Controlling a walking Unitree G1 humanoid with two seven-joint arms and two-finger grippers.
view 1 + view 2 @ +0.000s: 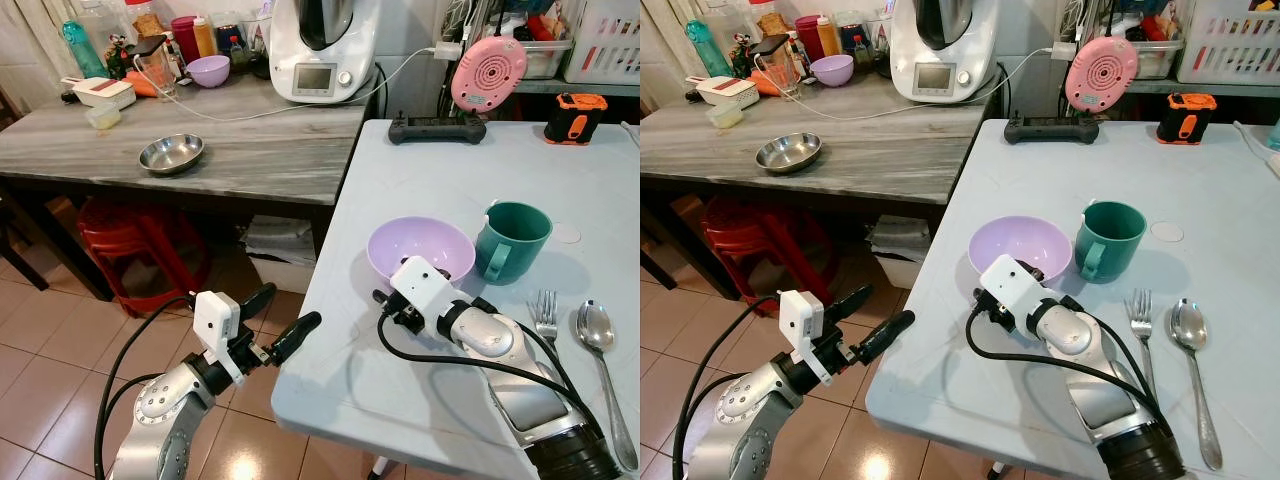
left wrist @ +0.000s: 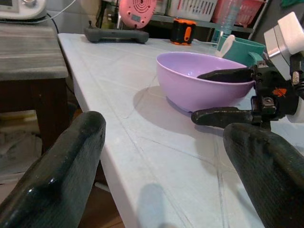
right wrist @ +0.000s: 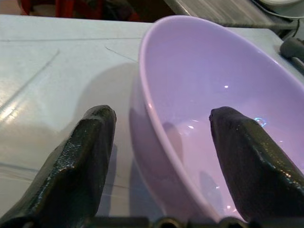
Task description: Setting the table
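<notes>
A lilac bowl point(image 1: 425, 243) stands on the pale blue table point(image 1: 400, 170), with a teal mug point(image 1: 512, 238) just to its right. A fork point(image 1: 545, 316) and a spoon point(image 1: 597, 331) lie side by side at the right. My right gripper point(image 3: 161, 142) is open and straddles the bowl's near rim: one finger point(image 3: 251, 156) is inside the bowl, the other point(image 3: 83, 152) is outside it. My left gripper point(image 1: 285, 318) is open and holds nothing; it hovers over the floor just off the table's left edge, pointing at the bowl point(image 2: 199, 80).
A wooden counter point(image 1: 250, 150) to the left carries a steel bowl point(image 1: 171, 153), a white kitchen machine point(image 1: 322, 45) and several jars. Red stools point(image 1: 140, 250) stand under it. At the table's far end lie a black controller point(image 1: 437, 127), a pink round device point(image 1: 488, 72) and an orange-black tool point(image 1: 574, 117).
</notes>
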